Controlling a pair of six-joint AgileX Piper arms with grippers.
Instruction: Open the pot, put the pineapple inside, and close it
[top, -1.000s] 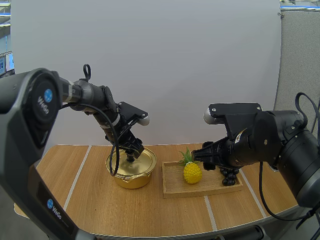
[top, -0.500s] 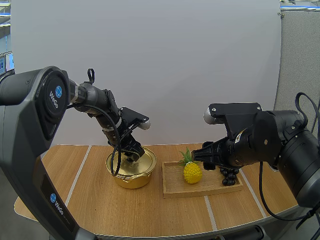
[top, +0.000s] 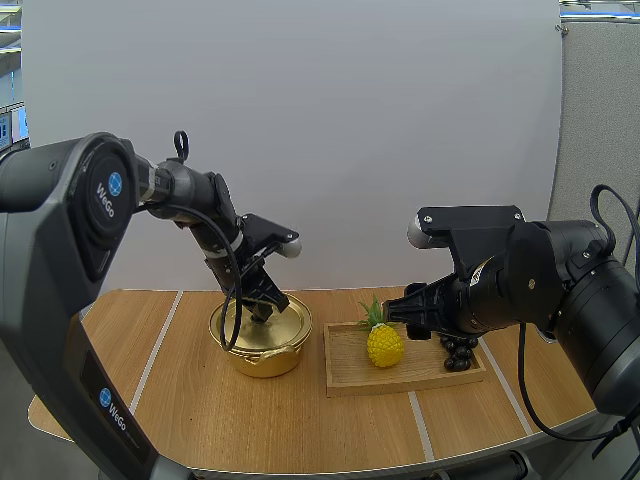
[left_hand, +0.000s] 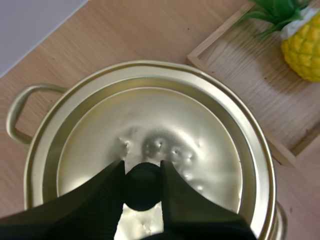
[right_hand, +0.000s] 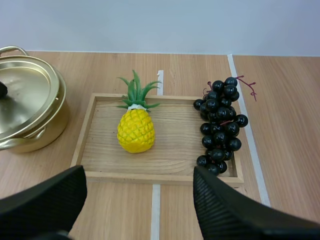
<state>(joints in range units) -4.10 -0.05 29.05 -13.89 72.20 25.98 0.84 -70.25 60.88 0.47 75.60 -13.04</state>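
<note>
High view has the left gripper (top: 262, 305) pinched on the lid knob (left_hand: 144, 187) left of centre, right gripper (right_hand: 139, 175) wide open holding nothing, pineapple (top: 385, 345) upright in the tray (top: 350, 380) at lower centre

The round golden metal pot (top: 262, 358) sits on the counter (top: 300, 425), its lid (left_hand: 165, 125) slightly askew. The small yellow, green-crowned pineapple (right_hand: 135, 131) rests in the wooden tray (right_hand: 165, 160) alongside.

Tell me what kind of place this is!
Probably a robot testing lab, not a kitchen: a left arm and right arm work over a wooden table holding a pot, a pineapple and grapes on a tray.
</note>
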